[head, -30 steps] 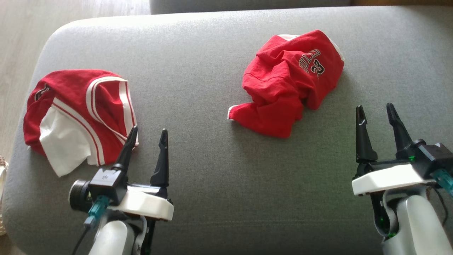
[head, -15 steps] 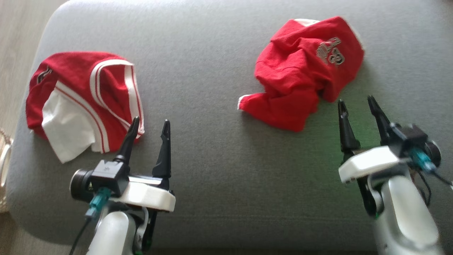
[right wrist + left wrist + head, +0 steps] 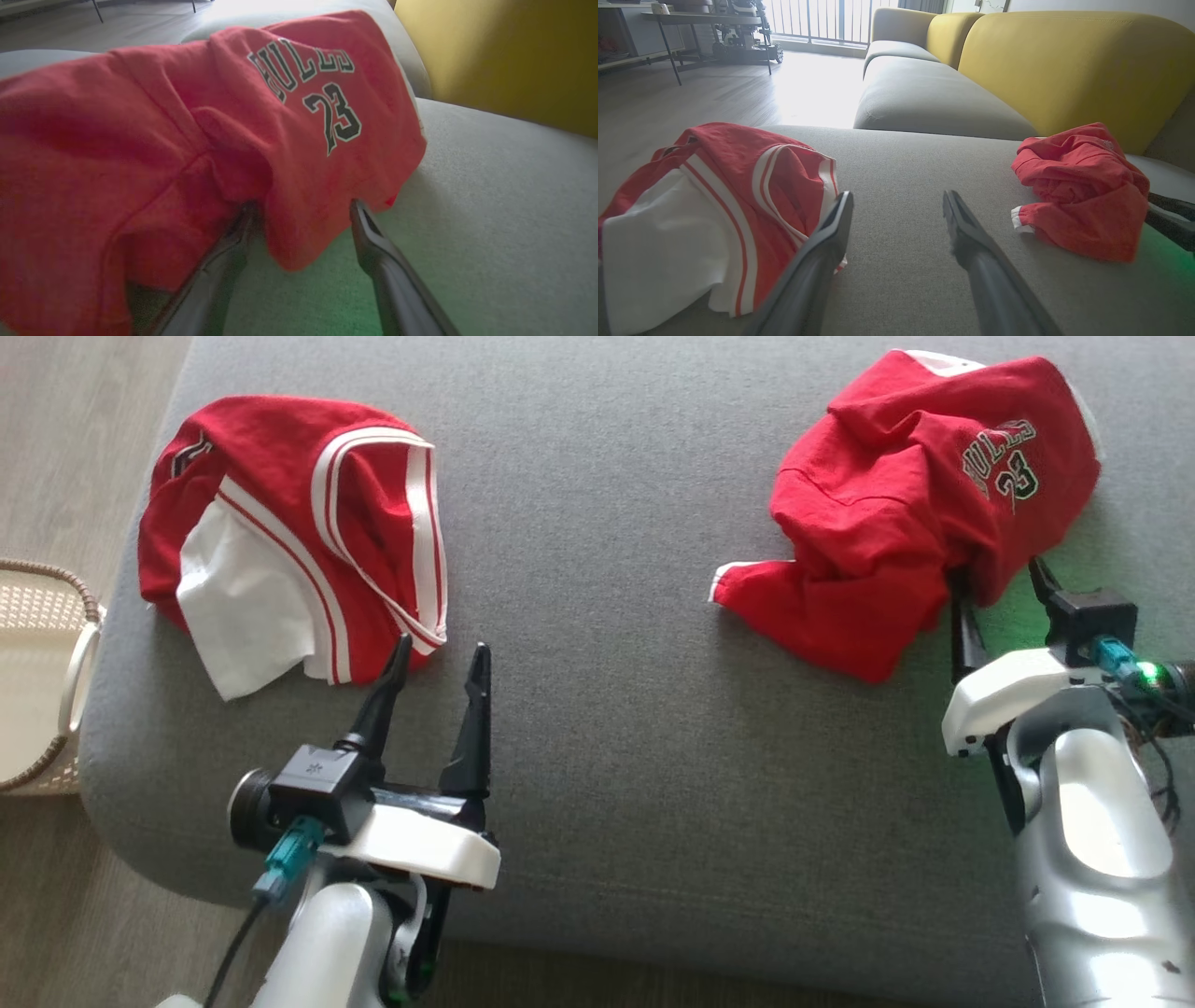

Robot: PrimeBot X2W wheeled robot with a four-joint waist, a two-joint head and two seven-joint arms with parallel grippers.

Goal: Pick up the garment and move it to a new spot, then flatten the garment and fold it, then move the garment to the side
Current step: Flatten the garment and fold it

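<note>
We see the crumpled red Bulls 23 jersey [image 3: 915,495] at 2 o'clock on the grey sofa cushion [image 3: 607,709]. Our right gripper [image 3: 994,574] has its 2 fingers spread, straddling a fold at the jersey's near edge. Our left gripper [image 3: 442,646] hangs spread and empty just beside the red-and-white shorts [image 3: 280,523] at 10 o'clock.

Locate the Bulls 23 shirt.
Head view, upper right: Bulls shirt on the grey cushion, its near fold inside the open right end effector.
</note>
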